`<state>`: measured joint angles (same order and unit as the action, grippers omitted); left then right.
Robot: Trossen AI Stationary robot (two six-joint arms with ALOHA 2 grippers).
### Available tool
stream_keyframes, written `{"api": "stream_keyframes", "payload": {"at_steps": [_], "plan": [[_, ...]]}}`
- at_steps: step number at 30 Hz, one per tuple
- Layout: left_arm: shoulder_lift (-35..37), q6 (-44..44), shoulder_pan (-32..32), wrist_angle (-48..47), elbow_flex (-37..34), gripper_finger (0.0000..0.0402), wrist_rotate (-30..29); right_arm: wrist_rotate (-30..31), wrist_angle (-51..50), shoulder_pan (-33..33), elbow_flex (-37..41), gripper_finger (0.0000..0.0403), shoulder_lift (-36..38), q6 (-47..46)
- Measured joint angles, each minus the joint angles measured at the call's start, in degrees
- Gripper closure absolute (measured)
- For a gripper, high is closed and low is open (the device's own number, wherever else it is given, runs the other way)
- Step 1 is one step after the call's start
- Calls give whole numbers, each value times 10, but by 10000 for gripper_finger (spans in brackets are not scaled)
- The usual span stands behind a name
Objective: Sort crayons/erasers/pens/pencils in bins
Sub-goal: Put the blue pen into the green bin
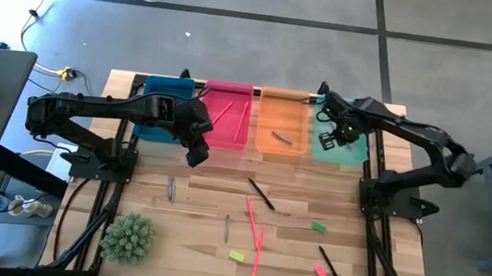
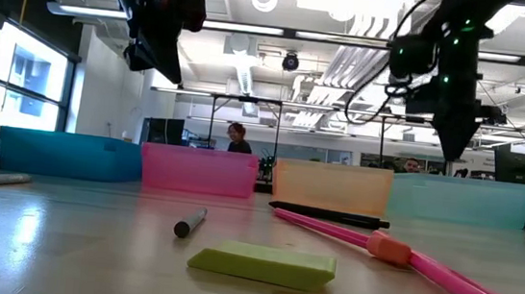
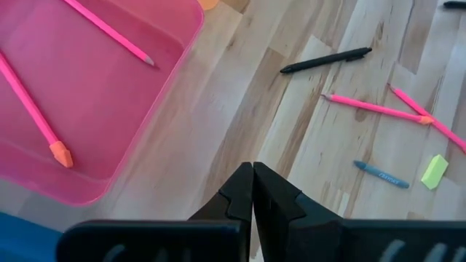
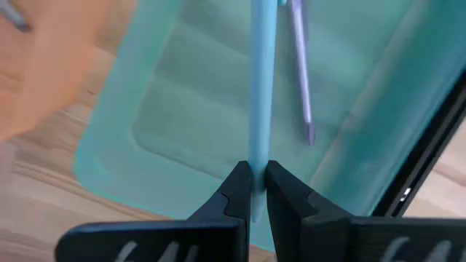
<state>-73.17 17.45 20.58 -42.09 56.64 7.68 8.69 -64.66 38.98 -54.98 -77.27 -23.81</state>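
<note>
Four bins stand in a row at the table's far edge: blue (image 1: 164, 110), pink (image 1: 227, 117), orange (image 1: 283, 124) and teal (image 1: 349, 148). My right gripper (image 1: 327, 140) hangs over the teal bin (image 4: 182, 109), shut on a light-blue stick (image 4: 261, 87). A lavender stick (image 4: 301, 73) lies in that bin. My left gripper (image 1: 195, 157) is shut and empty above the table, just in front of the pink bin (image 3: 87, 87), which holds pink pencils (image 3: 109, 29). Pens, pink pencils, crayons and erasers lie loose on the table's near half. My right gripper pinches the light-blue stick between its two fingers, near the stick's one end (image 4: 256, 156). The fingers come from above, pointing down. The rest of the stick reaches out beyond the fingertips over the teal bin's floor. Whether its far end touches the bin I cannot tell.
On the table lie a dark pen (image 1: 261, 194), crossed pink pencils (image 1: 256, 232), a second dark pen (image 1: 331, 266), grey crayons (image 1: 171, 188), a green eraser (image 1: 318, 227), a yellow-green eraser (image 1: 236, 256) and a red eraser (image 1: 321, 273). A green plant (image 1: 128, 238) stands at the near left.
</note>
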Motion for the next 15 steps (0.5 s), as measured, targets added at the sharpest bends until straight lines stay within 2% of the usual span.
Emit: {"api": "stream_keyframes", "payload": {"at_steps": [6, 15], "plan": [[0, 24, 0, 0, 0, 401, 0, -28, 0, 27, 0, 391, -54, 42], [0, 107, -19, -18, 0, 401, -20, -28, 0, 42, 0, 391, -106, 84]]}}
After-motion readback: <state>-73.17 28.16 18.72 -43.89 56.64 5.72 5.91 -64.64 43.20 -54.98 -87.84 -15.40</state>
